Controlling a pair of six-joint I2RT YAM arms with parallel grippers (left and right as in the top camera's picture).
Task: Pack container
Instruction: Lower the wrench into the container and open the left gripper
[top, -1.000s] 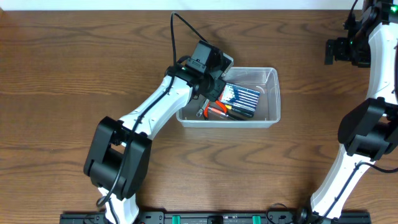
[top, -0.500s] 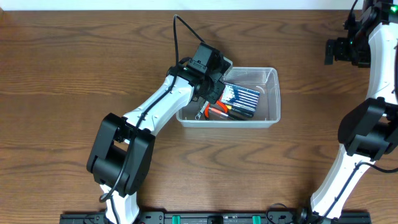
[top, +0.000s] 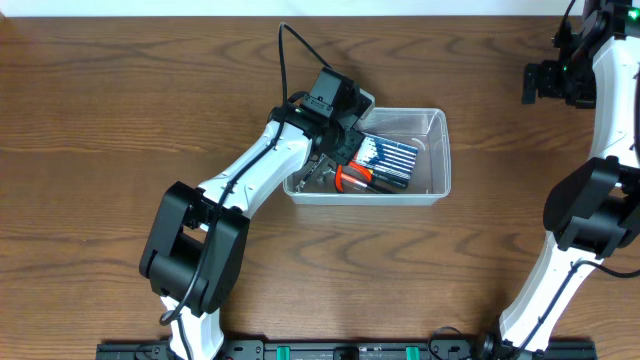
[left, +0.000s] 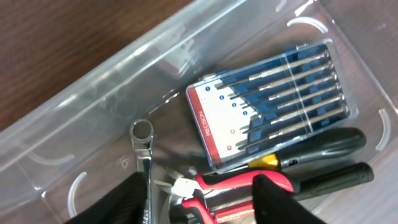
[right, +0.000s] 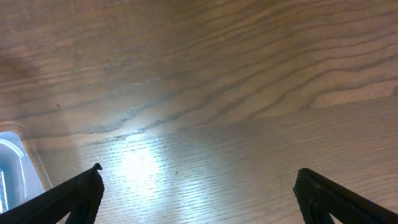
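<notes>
Clear, round-cornered plastic container (top: 444, 150) on grained wood table (top: 120, 120) holds 1 steel wrench (left: 142, 155), 1 red-handled pliers (left: 239, 182) and 1 boxed screwdriver set (left: 267, 99). Left gripper (left: 199, 186) spread and empty above them. Right gripper (right: 199, 174) wide, empty.

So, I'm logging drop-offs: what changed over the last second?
The left gripper opened its jaws over the container, and the wrench is still inside it. The arm barely moved; the pliers shifted, but the screwdriver set and right gripper stayed put.
</notes>
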